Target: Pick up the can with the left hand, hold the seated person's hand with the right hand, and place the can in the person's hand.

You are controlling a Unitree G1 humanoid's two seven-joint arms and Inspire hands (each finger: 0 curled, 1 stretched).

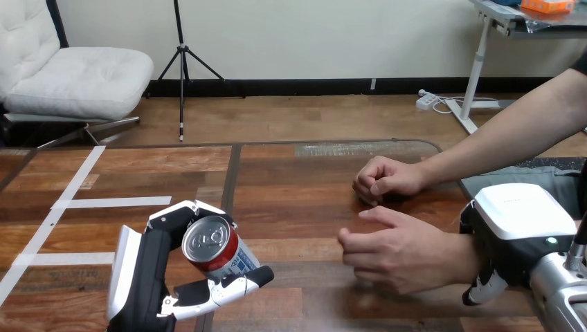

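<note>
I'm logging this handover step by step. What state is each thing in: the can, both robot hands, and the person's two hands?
can: tilted, gripped, not yet handed over.
left hand: shut on the can.
right hand: over the person's wrist, a finger curled under it.
person's near hand: loosely curled, empty, held above the table.
person's far hand: closed in a fist, on the table.

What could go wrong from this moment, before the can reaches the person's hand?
1. The red and silver metal can lies tilted in the robot's left hand; it might slip on the way.
2. The person's nearer hand is curled, with no open palm facing up, so the can may find no place to rest.
</note>
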